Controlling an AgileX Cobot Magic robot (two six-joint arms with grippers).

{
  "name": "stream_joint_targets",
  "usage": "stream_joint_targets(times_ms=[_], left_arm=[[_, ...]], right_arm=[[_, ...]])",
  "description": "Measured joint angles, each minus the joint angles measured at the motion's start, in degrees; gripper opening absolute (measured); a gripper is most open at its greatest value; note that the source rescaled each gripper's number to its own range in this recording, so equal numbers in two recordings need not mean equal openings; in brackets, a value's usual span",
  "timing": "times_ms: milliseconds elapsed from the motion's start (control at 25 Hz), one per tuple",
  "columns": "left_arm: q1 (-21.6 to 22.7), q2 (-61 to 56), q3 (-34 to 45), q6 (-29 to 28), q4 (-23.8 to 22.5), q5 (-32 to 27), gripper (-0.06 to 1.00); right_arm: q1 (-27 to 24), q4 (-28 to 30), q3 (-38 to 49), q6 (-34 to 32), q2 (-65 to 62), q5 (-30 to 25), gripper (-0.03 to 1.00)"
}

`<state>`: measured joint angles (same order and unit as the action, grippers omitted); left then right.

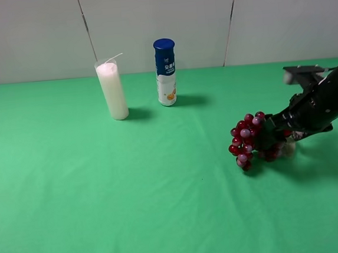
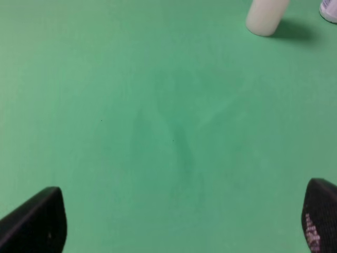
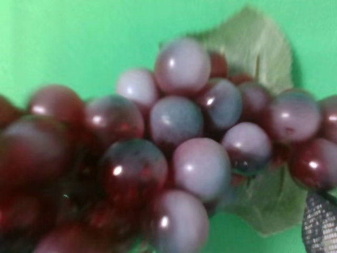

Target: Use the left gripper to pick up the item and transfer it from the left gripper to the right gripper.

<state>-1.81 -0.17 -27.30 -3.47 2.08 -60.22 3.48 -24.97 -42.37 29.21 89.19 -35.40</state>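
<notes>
The bunch of dark red-purple grapes is at the right of the green table, low over the cloth; I cannot tell if it touches. My right gripper reaches in from the right edge and is shut on the bunch. In the right wrist view the grapes fill the frame, with the tan-green leaf behind them and one finger pad at the edge. My left gripper is open and empty over bare cloth, its fingertips spread wide. It is out of the exterior high view.
A glass of white drink with a straw and a blue-capped bottle stand at the back of the green cloth. Both also show in the left wrist view, the glass and the bottle. A white wall is behind.
</notes>
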Motion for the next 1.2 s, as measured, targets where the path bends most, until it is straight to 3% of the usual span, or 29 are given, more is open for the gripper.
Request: stream_joint_targets(times_ms=[400, 1200], left_arm=[[0.00, 0.00, 0.00, 0.00, 0.00, 0.00, 0.87], [0.00, 0.00, 0.00, 0.00, 0.00, 0.00, 0.87]], right_arm=[[0.00, 0.81, 0.00, -0.29, -19.20, -3.88, 1.00], [0.00, 7.71, 1.74, -11.11, -51.19, -15.73, 1.00]])
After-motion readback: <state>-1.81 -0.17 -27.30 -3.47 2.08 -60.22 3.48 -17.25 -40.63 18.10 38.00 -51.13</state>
